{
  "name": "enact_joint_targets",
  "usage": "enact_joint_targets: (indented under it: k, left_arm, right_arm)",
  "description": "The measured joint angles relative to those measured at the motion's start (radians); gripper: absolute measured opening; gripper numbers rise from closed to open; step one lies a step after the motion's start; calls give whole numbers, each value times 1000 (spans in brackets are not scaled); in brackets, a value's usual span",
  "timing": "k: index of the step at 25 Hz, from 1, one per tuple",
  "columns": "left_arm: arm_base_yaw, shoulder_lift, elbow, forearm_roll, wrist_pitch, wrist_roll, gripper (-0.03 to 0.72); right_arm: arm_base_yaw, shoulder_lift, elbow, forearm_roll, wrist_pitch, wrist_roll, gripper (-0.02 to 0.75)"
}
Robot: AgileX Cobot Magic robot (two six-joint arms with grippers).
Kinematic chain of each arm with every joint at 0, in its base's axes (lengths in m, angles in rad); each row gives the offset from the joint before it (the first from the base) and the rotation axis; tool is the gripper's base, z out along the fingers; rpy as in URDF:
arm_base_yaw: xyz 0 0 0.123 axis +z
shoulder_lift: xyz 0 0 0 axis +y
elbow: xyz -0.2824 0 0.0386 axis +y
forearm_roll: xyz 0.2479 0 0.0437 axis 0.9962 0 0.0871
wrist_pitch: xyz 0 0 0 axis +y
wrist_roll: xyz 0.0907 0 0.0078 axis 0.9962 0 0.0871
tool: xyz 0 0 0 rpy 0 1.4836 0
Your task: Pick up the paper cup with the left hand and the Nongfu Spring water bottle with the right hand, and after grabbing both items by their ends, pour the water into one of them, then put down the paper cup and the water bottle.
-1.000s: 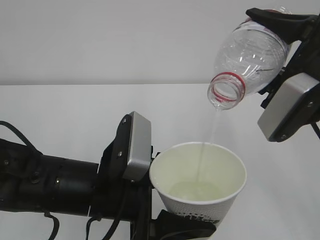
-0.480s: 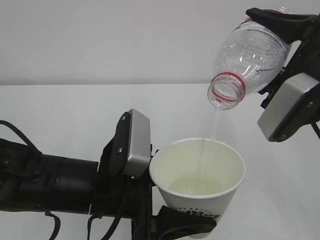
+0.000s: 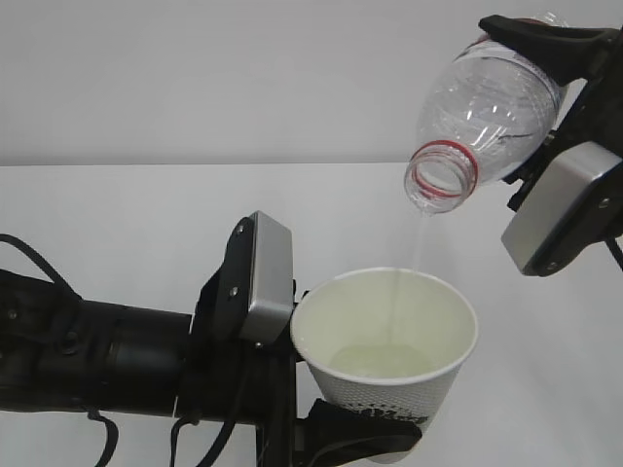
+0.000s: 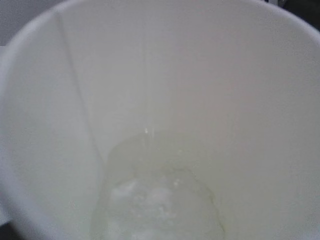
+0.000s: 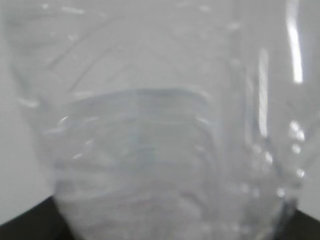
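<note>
And here's the pour! The right tool point(image 3: 545, 58) has the Nongfu Spring water bottle point(image 3: 487, 112) tipped mouth-down, high at the upper right, its black fingers point(image 3: 545, 39) clamped around the bottle's upper end, close to the base. The open mouth with its red neck ring point(image 3: 443, 175) points down and to the left. A thin thread of water point(image 3: 414, 255) drops straight from the lip into the cup below.

The paper cup point(image 3: 384, 341) sits upright in the air, just under and slightly left of the bottle mouth, well above the white desk point(image 3: 127, 214). The left tool point(image 3: 341, 438) is pinching it low down near its bottom, dark jaws hugging the printed side at the lower edge of the exterior view. The grey plate point(image 3: 265, 282) on that arm stands just beside the cup's rim, on its left.

Looking down from the left wrist, the cup's cream inside point(image 4: 225, 100) fills the view, and there's a shallow pool point(image 4: 160, 200) at the bottom, bubbling where the stream lands. From the right wrist, it's all blurred clear ribbed plastic point(image 5: 150, 140) pressed right up to the lens, with little else to make out.
</note>
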Motion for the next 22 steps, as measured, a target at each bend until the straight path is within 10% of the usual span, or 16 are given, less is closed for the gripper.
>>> enact_joint_targets:
  k: [22]
  left_arm:
    - [0, 0, 0, -10, 0, 0, 496]
  right_arm:
    - [0, 0, 0, 0, 0, 0, 458]
